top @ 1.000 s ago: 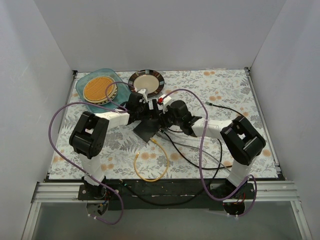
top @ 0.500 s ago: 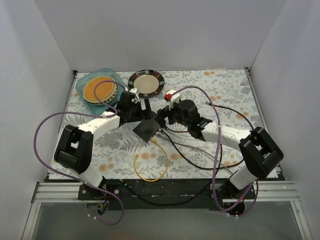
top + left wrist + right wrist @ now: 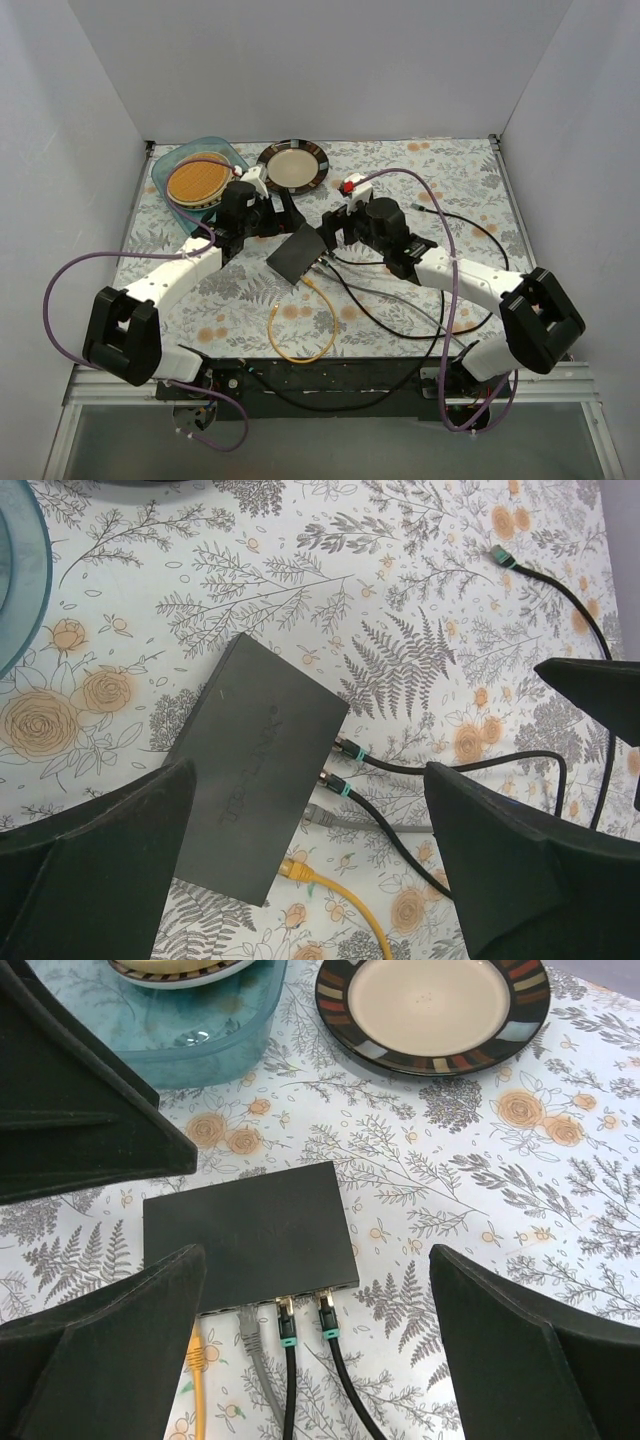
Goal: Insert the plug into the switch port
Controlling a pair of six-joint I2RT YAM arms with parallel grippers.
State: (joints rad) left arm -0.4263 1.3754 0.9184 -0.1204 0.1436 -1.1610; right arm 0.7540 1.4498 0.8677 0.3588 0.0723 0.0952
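Observation:
The dark grey switch (image 3: 297, 256) lies flat on the floral cloth. Its port row (image 3: 262, 1307) faces the arms. The plug (image 3: 292, 869), on a yellow cable (image 3: 300, 335), sits with its tip in the end socket of that row, beside a grey plug (image 3: 325, 818) and two black ones (image 3: 340, 765). In the right wrist view the plug (image 3: 197, 1356) is half hidden by a finger. My left gripper (image 3: 310, 772) hangs open above the switch (image 3: 255, 795), holding nothing. My right gripper (image 3: 318, 1255) is open too, above the switch (image 3: 250, 1232), and empty. Both hover behind the switch: left gripper (image 3: 288, 213), right gripper (image 3: 335, 228).
A striped plate (image 3: 293, 165) and a teal container (image 3: 170, 168) holding an orange disc stand at the back left. Black cables trail right across the cloth, one with a loose end (image 3: 415, 205). The yellow cable loops toward the near edge.
Both grippers have drawn back from the switch toward the far side. The right gripper has opened wide. The arms have stretched out and risen higher.

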